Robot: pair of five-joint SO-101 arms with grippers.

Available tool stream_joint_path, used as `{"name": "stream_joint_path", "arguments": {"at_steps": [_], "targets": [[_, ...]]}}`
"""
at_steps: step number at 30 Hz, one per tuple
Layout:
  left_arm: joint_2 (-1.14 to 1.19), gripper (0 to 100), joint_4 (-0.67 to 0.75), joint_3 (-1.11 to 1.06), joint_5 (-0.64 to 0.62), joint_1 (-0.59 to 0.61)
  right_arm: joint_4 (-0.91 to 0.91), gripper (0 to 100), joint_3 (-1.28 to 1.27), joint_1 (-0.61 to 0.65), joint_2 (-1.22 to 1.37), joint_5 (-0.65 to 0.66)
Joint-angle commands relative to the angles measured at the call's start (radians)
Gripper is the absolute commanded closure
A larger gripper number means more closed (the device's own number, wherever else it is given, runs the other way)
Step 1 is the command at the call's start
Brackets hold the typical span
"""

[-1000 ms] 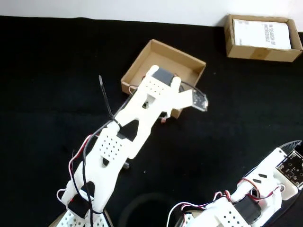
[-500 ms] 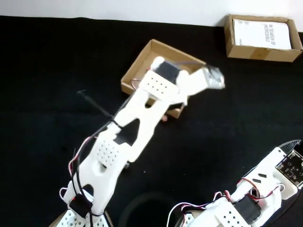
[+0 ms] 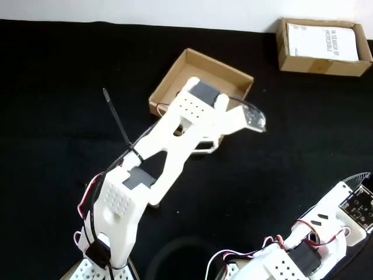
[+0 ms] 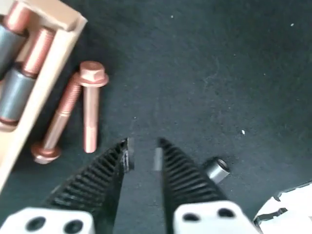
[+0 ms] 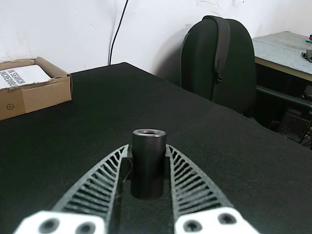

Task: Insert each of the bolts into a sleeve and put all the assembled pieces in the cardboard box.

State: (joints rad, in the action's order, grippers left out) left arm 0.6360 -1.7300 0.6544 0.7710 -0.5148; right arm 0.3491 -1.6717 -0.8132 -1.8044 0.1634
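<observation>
Beside the cardboard box (image 4: 56, 51) wall, toward the far edge of the counter (image 3: 52, 70), two bare bolts (image 4: 89, 109) lie close together. Left tool (image 4: 143, 152) hovers near them, narrowly parted and empty, a loose sleeve (image 4: 216, 170) beside one finger. Right tool (image 5: 148, 149) pinches an upright sleeve (image 5: 147, 168).

The left arm (image 3: 169, 146) and right arm (image 3: 326, 227) are white plastic with grids of small holes, black servo blocks, and red, white and black cables (image 3: 88, 201). The left gripper (image 4: 142, 151) and right gripper (image 5: 148, 146) have black ribbed fingers (image 4: 95, 178) on white bases with screw holes.
</observation>
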Motion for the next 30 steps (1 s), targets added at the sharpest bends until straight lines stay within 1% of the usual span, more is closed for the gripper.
{"name": "stream_joint_path", "arguments": {"at_steps": [1,4,10,22,30], "targets": [[-0.050,86,0.069,-0.002,0.005,0.033,0.002,99.2,-0.128,0.010,-0.008,0.000],[-0.001,86,0.114,0.002,-0.037,0.035,0.002,99.2,-0.128,0.012,-0.008,0.000],[0.113,86,0.140,0.050,-0.040,0.039,0.002,99.2,-0.128,0.005,-0.008,0.005],[0.366,86,0.132,0.378,-0.040,0.074,0.001,99.2,-0.128,0.013,-0.008,0.008],[0.487,87,0.109,0.417,-0.037,0.074,-0.001,99.2,-0.127,0.010,-0.008,0.008]]}}
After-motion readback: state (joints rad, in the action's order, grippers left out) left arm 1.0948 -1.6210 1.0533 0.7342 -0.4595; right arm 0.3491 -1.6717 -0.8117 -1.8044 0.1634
